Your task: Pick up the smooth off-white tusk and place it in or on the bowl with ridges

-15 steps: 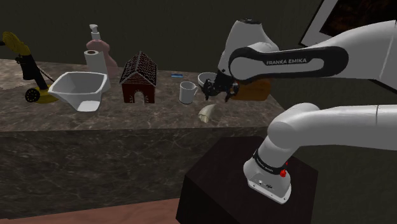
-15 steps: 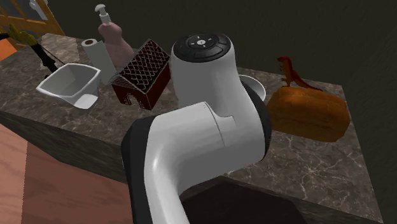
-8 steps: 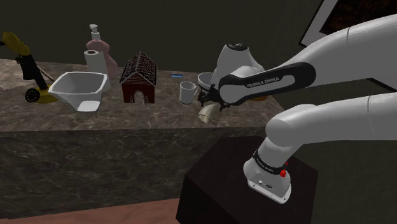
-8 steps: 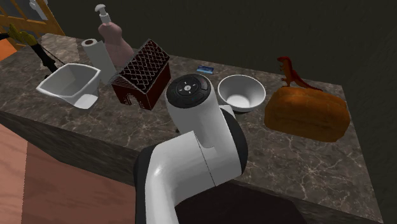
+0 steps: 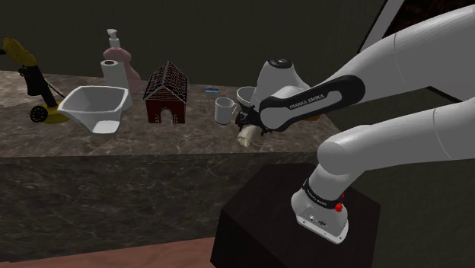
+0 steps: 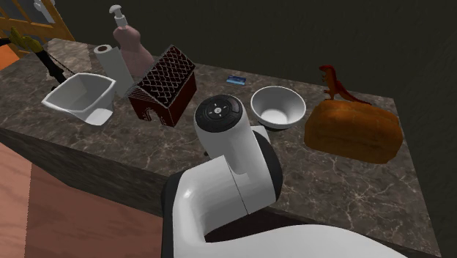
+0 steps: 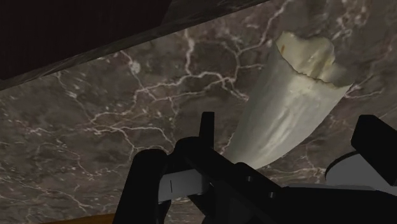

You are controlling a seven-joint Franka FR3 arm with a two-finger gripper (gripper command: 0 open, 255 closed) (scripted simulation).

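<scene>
The tusk (image 7: 286,108) lies flat on the dark marbled surface (image 5: 152,133), close to its front edge and a little in front of the mug (image 5: 223,111). The claw (image 7: 289,121) is low over it and wide open. In the wrist view its two fingers (image 7: 207,127) stand on either side of the tusk with a gap at each side, so nothing is held yet. The step in hand, as I judge it, is the closing of the grasp. To do it well, the claw should sink a little lower, until the fingers are beside the tusk's flanks near the surface, and then shut slowly. The tusk is like a cone, wide at its jagged end and thinner toward the palm, so under pressure it may slide out toward the thin end. A grip nearer to the thick middle seems safer. It is good to centre the tusk between the fingers first, so that neither one pushes it aside. After that a straight lift is needed, high enough to pass over the mug. A round bowl (image 6: 293,102) stands just behind the mug, near the claw. A squarish bowl (image 5: 93,106) is well apart, at the shoulder view's left. I cannot tell which of them has ridges.
</scene>
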